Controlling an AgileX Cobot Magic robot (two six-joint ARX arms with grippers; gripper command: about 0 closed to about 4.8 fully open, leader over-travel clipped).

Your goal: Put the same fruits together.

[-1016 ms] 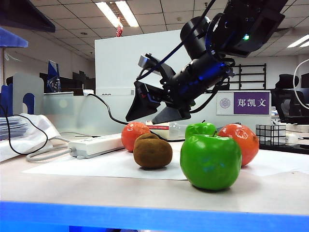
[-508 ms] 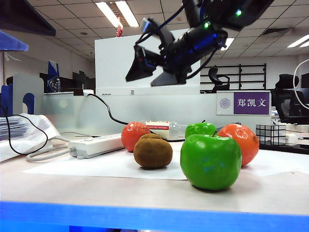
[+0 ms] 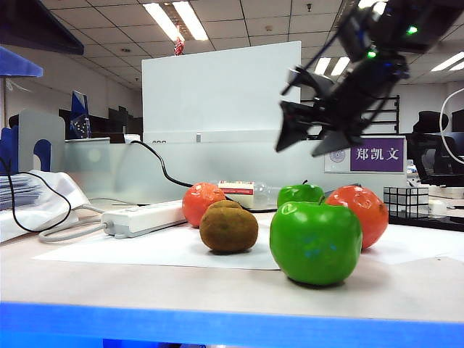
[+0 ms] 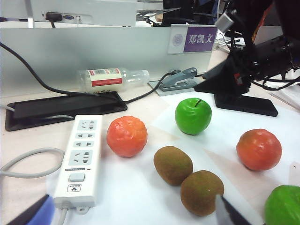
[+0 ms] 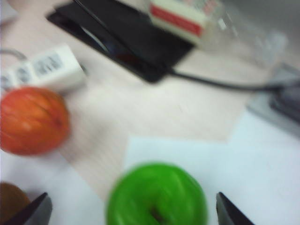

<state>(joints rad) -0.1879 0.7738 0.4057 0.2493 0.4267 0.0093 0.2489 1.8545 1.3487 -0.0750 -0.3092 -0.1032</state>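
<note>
Right tool high in the air on the right of the exterior view, above the far apple, jaws wide, nothing between them. From its own wrist camera, blurred: same wide jaws framing that apple below, with the left tangerine off to one side next to the strip and a sliver of kiwi at the frame's edge. Left tool's two fingertips at the upper left edge of the exterior view; in the left wrist view only its two fingertips at the frame's edge, well apart, empty, held above the tabletop near the kiwis. All six fruits down on the tabletop, most on white paper. Near apple closest to the exterior camera, well apart from the far apple. Left tangerine just beside the strip; right tangerine behind the near apple, on the other side of the far apple, so well apart from its twin. First kiwi and second kiwi side by side, touching or nearly so, between the tangerines. Far apple between the two tangerines, further back than the kiwis. Behind the fruit, a bottle on its side and a black pad. Gridded cube off to the right, beyond the right tangerine.
</note>
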